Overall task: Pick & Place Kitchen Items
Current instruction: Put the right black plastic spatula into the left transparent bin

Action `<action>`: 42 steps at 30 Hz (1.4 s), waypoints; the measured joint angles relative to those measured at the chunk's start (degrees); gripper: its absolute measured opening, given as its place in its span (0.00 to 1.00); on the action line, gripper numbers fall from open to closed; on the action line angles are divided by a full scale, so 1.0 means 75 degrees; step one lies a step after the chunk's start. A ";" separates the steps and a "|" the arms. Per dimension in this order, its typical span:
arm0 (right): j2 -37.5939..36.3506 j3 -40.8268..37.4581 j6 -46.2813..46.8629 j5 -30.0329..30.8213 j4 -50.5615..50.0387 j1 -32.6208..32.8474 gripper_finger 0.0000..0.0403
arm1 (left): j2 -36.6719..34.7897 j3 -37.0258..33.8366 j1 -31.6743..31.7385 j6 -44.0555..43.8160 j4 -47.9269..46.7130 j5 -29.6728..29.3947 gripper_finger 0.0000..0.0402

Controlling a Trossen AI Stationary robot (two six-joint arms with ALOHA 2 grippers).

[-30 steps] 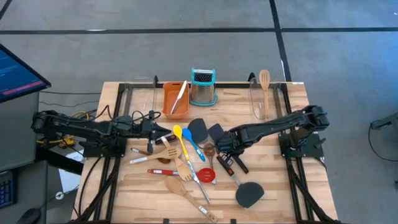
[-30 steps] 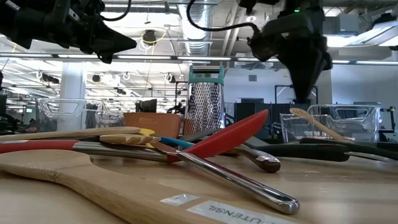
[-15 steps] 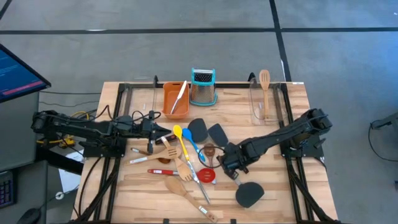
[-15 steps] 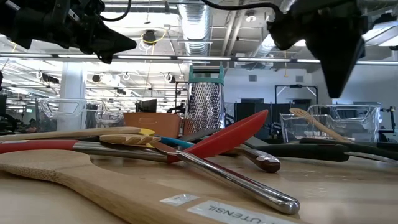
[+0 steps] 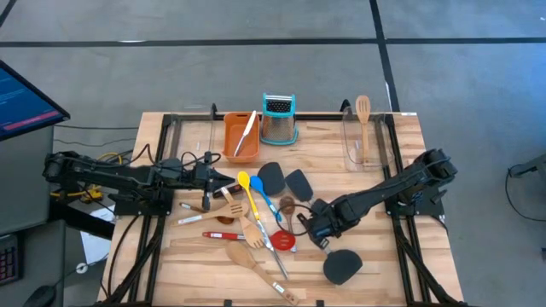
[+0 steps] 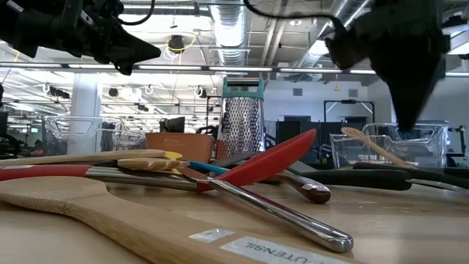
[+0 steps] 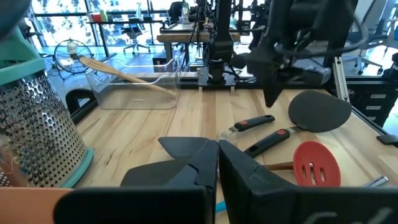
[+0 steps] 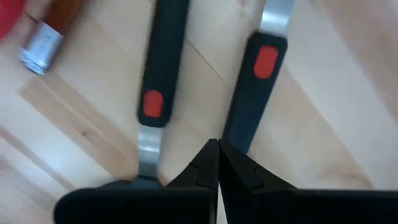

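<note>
**Closed fingers over two black handles**

Fingers of the right gripper (image 5: pixel 311 228) are pressed together, holding nothing, low over two black turners (image 8: pixel 163 74) whose matte handles carry red inlays and flat steel necks. Smooth pale wood grain runs beneath. Left gripper (image 5: pixel 229 181), also pinched closed and empty, waits beside the utensil pile (image 5: pixel 252 223) of wooden, yellow, blue and red spoons mid-table.

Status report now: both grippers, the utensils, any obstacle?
Right gripper shut, empty, low over two black turner handles. Left gripper shut, waiting beside utensil pile. Handles lie close together.
</note>
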 joint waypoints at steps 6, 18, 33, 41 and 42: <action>-0.0652 -0.1061 0.0526 -0.0068 0.0390 -0.0027 0.00 | 0.0000 0.0000 -0.0002 0.0000 -0.0009 0.0000 0.00; -0.2271 -0.2149 0.0606 0.0807 0.0948 -0.0064 0.00 | -0.0002 0.0000 0.0000 0.0000 -0.0033 0.0000 0.00; -0.1345 -0.2228 0.0597 0.0026 0.1617 -0.0122 0.24 | -0.0003 0.0000 0.0000 0.0000 -0.0047 0.0000 0.00; -0.0883 -0.2227 0.0601 -0.0038 0.1640 -0.0122 0.42 | -0.0001 0.0000 0.0000 0.0000 -0.0050 -0.0003 0.00; -0.0841 -0.2227 0.0603 -0.0037 0.1665 -0.0122 0.44 | 0.0000 0.0000 0.0000 0.0000 -0.0050 0.0000 0.00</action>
